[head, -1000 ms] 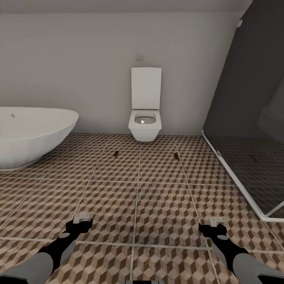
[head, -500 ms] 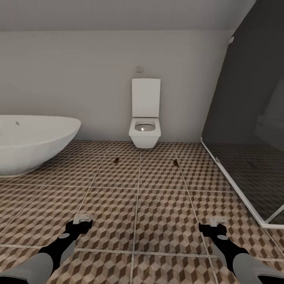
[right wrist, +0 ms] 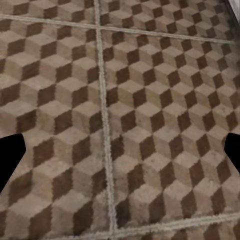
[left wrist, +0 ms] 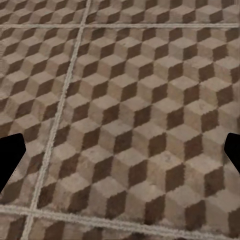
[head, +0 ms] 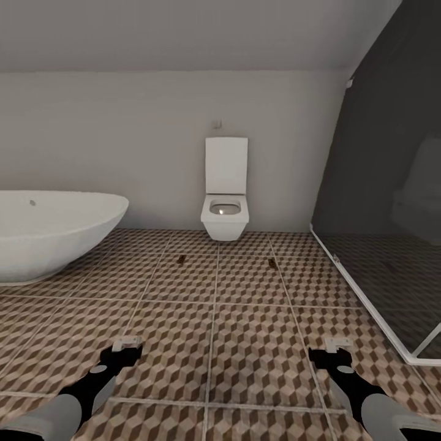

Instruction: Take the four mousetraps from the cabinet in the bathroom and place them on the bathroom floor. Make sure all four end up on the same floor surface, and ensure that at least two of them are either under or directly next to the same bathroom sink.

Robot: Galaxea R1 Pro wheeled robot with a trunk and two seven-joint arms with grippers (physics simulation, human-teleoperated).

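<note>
Facing toilet (head: 225, 196) wall w/ two mousetraps (head: 182, 259) already on bathroom floor (head: 245, 343), one each side in front of toilet, well apart. Probably en route for remaining traps; best to swing base toward cabinet w/ arms tucked low, clear of tub (head: 55, 236) & shower glass (head: 392, 202). Left gripper (head: 127, 346) & right gripper (head: 335, 348) both spread wide, nothing held. Wrist cams give close tile detail; head cam gives room layout.
</note>
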